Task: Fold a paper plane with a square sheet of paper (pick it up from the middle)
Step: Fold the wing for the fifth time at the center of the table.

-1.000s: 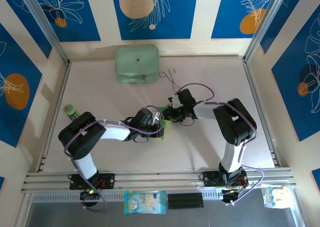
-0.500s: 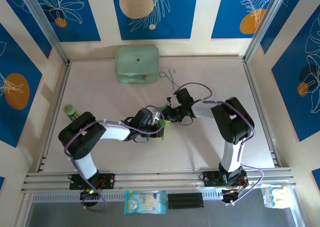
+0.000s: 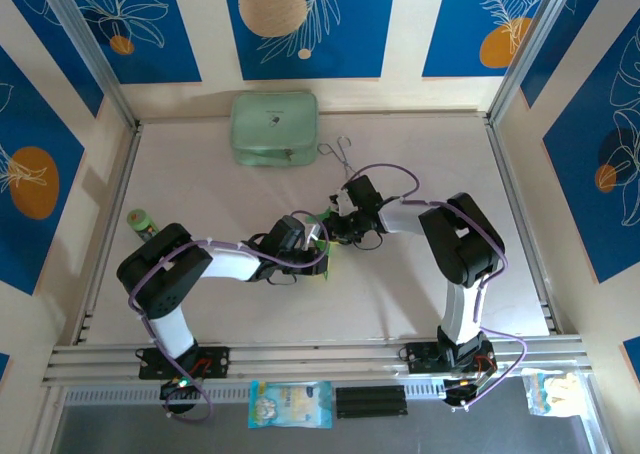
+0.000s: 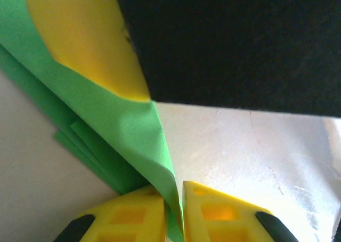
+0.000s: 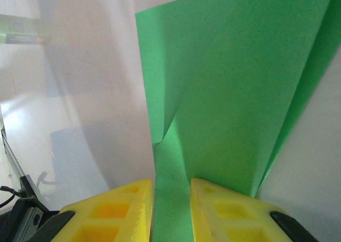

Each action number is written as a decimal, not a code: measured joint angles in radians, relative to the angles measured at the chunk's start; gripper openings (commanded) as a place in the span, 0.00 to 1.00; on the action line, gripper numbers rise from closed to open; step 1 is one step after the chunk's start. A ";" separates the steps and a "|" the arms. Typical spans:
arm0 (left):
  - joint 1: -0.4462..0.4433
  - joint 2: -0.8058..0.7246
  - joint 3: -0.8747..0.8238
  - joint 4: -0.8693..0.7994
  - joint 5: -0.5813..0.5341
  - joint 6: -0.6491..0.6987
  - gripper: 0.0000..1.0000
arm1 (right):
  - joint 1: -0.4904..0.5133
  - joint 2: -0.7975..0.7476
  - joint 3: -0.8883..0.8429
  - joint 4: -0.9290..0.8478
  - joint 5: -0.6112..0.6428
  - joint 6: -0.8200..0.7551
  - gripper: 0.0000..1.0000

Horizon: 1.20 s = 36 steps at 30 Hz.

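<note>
From above, largest down: 1 table point(image 3: 200, 174), pale, ringed by blue-patterned walls. 2 arms bolted at its near edge, left arm point(image 3: 215, 262) and right arm point(image 3: 460, 239), both bent inward, wrists meeting near mid-table. 1 mint case point(image 3: 274, 126) at the far edge, well apart from the wrists. 1 paper point(image 3: 326, 262), bright green, near the middle of the table, mostly hidden under the 2 wrists, with slivers peeking out. 1 tongs point(image 3: 340, 154), thin wire, between case and right wrist. 1 small green roll point(image 3: 143, 221) near the left wall.

Left gripper point(image 3: 318, 236) and right gripper point(image 3: 338, 224) close together over the paper. Jaws too small to judge from up there.

From the left wrist, detail lost from above: left gripper point(image 4: 173, 210) clamped tight on a raised edge of the paper point(image 4: 133, 140), yellow fingers almost meeting with the sheet sandwiched between. Rises off the table there in 1 smooth plane. Beneath, at lower left, stacked folded edges lying flat.

From the right wrist: right gripper point(image 5: 170, 199) with a narrow gap between yellow fingers, a green strip filling that gap. Merely straddled, not pinched. Paper point(image 5: 229, 93) broad, plain, unmarked, with 1 sharp crease climbing from the gap and 1 folded flap along the right side.
</note>
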 measured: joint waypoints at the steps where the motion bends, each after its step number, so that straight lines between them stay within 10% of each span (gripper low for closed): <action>1: 0.000 0.000 0.000 0.000 0.000 0.000 0.16 | 0.002 0.002 0.003 0.000 0.002 -0.002 0.26; 36: 0.009 -0.171 -0.051 -0.079 -0.020 -0.204 0.33 | 0.101 -0.048 0.079 -0.255 0.406 0.338 0.23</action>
